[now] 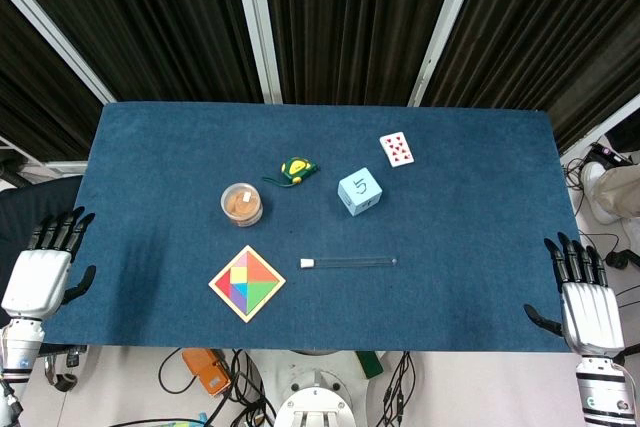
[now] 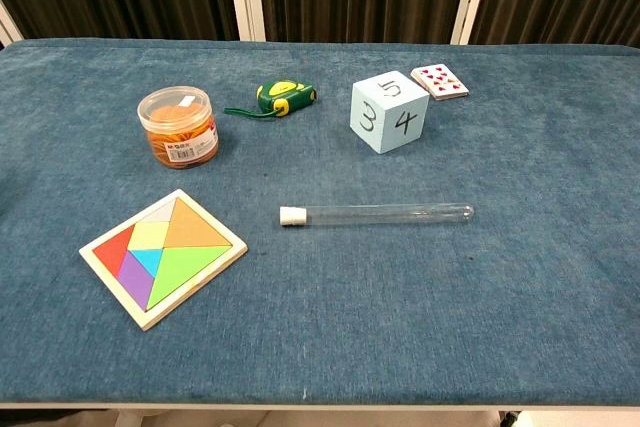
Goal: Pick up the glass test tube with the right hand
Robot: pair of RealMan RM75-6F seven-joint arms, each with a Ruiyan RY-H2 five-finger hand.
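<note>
A clear glass test tube [image 1: 348, 262] [image 2: 378, 214] with a white cap at its left end lies flat on the blue table, near the front middle. My right hand [image 1: 584, 294] hovers at the table's front right corner, well to the right of the tube, fingers spread and holding nothing. At the front left corner my left hand [image 1: 45, 265] also stays off the table with its fingers apart and empty. Neither hand shows in the chest view.
A tangram puzzle [image 1: 247, 283] [image 2: 163, 255] lies left of the tube. Behind it stand an orange jar [image 1: 242, 203] [image 2: 179, 126], a green tape measure [image 1: 293, 170] [image 2: 277, 98], a light-blue numbered cube [image 1: 359, 191] [image 2: 390, 112] and a playing card [image 1: 397, 149] [image 2: 440, 81].
</note>
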